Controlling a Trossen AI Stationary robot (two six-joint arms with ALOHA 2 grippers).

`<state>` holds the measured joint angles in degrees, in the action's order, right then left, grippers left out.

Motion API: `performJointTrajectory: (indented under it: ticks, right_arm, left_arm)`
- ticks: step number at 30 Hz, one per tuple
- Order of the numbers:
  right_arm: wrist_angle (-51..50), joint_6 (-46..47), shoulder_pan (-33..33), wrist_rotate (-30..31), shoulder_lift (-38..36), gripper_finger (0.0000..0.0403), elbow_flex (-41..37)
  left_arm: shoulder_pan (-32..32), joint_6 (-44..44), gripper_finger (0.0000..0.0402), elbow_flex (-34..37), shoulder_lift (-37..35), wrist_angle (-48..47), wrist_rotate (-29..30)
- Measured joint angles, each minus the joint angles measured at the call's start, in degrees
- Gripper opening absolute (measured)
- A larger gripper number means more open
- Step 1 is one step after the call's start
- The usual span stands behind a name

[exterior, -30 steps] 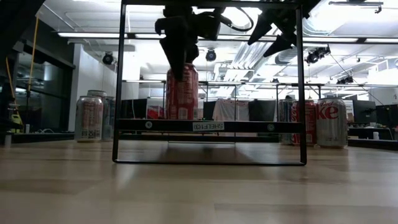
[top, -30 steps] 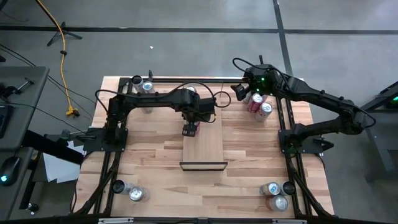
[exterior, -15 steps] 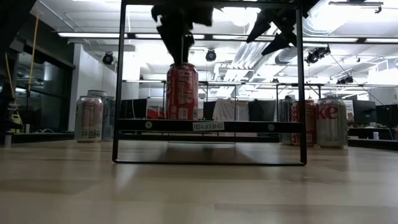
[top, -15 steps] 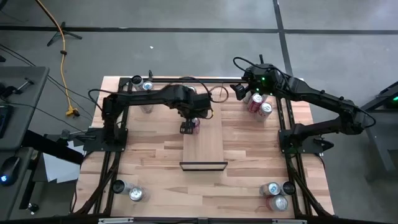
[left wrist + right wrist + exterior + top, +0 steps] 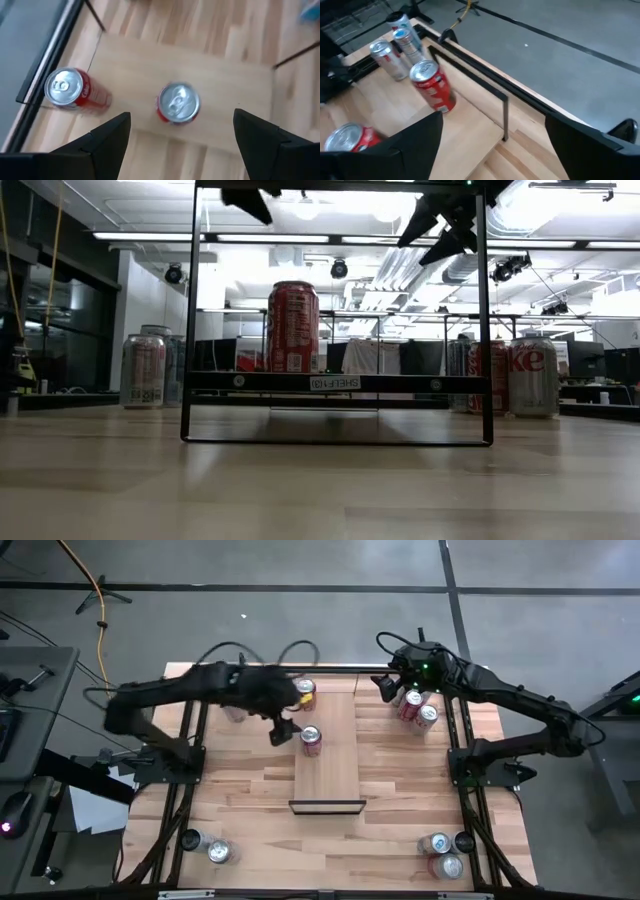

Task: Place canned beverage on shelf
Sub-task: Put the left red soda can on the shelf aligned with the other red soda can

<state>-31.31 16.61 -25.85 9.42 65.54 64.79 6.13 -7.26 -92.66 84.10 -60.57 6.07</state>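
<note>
The shelf (image 5: 335,775) is a narrow light-wood panel on a black frame in the table's middle, with a dark strip at its near end. A red canned beverage (image 5: 311,740) stands upright on its base on the shelf's far half, seen also in the low view (image 5: 292,327) and in the left wrist view (image 5: 178,102). My left gripper (image 5: 280,730) hangs open, above and just left of that can, touching nothing (image 5: 182,145). My right gripper (image 5: 385,688) waits open near the far right (image 5: 492,150). A second red can (image 5: 305,692) stands on the shelf's far end.
Silver cans (image 5: 232,680) stand at the far left and a red can and silver cans (image 5: 418,710) at the far right. More cans sit at the near left (image 5: 210,848) and near right (image 5: 440,855). A black bar (image 5: 300,667) runs along the far edge.
My left gripper has risen off the red can and drawn back toward the table's left and far side, rolling as it went. The can stays upright on the shelf, where it stood before.
</note>
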Motion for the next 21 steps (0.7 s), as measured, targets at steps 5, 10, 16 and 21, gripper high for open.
performJointTrajectory:
  ticks: [5,10,16,21]
  right_arm:
    - [-0.8,-2.2,0.9,-4.0,-2.5,0.0273,0.0]
    - [-2.6,-3.0,4.0,-4.1,-5.6,0.0157,0.0]
    - [-6.1,-2.6,10.2,-5.4,-6.7,0.0016,0.1]
    - [-7.9,-0.4,15.0,-3.3,-6.8,0.0007,0.1]
  left_arm:
    - [-1.7,-10.7,0.0291,22.9,-14.3,21.6,-0.1]
    - [-2.6,-25.9,0.0291,42.6,-24.7,41.6,3.5]
    - [-2.3,-32.7,0.0291,53.3,-29.7,52.6,3.3]
    - [-1.5,-28.8,0.029,53.7,-29.4,54.2,2.2]
